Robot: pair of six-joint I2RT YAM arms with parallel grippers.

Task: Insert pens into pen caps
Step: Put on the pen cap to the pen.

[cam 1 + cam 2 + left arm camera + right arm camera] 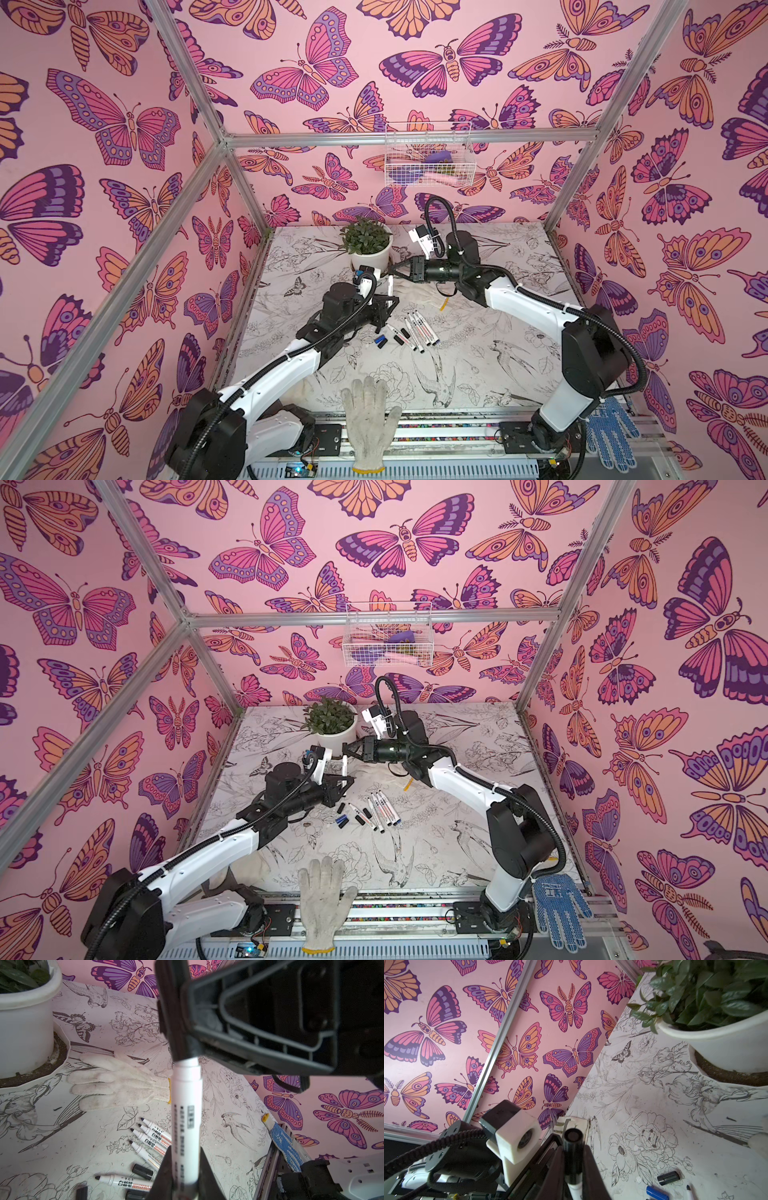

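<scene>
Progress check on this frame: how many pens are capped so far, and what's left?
Done: no capped pen seen lying on the table. In hand: the left gripper holds one pen; the right gripper has its jaws on a black cap over the tip, seating unclear. Left: about five uncapped pens and loose caps on the table.

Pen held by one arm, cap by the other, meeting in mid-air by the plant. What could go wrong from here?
1. The right fingers hold the black cap over the tip of the pen clamped in the left fingers; pushing off-axis could jam it or slide the pen in the grip.
2. The plant pot stands close by the right fingers; a sideways correction might bump it.
3. A dropped pen could scatter the loose pens and caps lying nearby.
</scene>
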